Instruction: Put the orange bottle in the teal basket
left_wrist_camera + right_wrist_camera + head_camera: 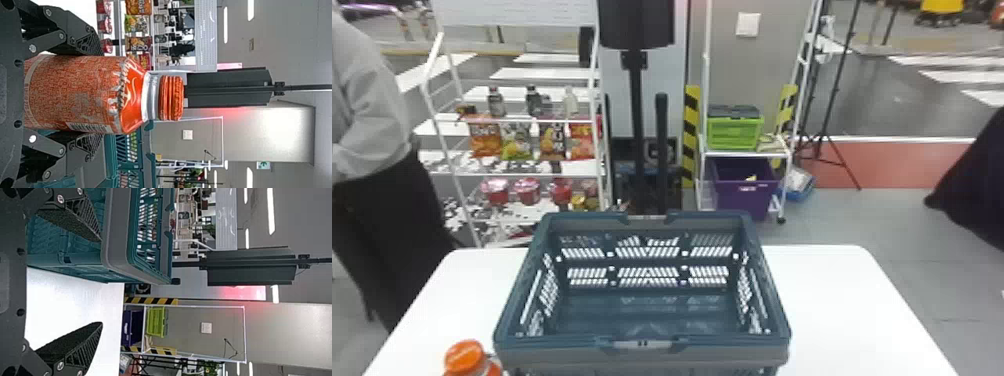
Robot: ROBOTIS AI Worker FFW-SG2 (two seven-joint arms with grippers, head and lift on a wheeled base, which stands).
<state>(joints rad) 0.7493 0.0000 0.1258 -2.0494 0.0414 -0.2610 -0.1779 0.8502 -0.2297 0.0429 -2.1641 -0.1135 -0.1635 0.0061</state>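
In the head view, the orange bottle (pixel 466 356) is at the bottom edge, left of the teal basket's (pixel 642 345) near left corner. The left wrist view has my left gripper (pixel 94 94) shut on the bottle (pixel 78 92), a finger against either side of its body; its orange cap (pixel 171 98) stands free beyond the fingers. Whether its base touches the table is hidden. My right gripper (pixel 101 282) is open beside the basket (pixel 117 235), with nothing between its fingers.
The basket stands on a white table (pixel 837 300), with bare surface to its right. Behind are a snack rack (pixel 517 120) at left and a shelf with a green crate (pixel 734 132) and a purple bin (pixel 744 192).
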